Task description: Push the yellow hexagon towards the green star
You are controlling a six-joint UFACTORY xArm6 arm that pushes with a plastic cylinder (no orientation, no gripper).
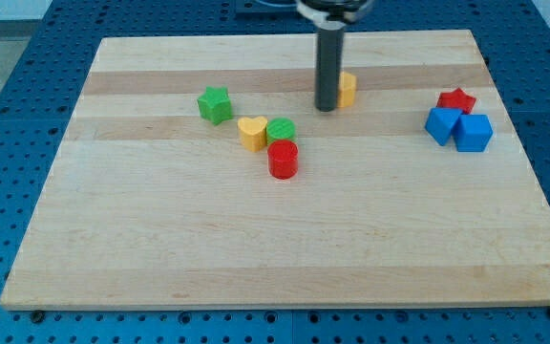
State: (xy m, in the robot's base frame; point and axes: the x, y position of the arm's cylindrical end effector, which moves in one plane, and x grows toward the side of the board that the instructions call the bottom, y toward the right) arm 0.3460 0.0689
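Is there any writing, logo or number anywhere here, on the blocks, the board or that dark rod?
None: no word, number, logo or sign can be read in this view.
The wooden board, the yellow hexagon, the green star and the other blocks are plain.
My tip and its rod carry no visible marking.

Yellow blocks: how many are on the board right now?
2. The yellow hexagon sits near the view's top, partly hidden behind my tip. The yellow heart lies left of centre, touching the green cylinder. No others show.
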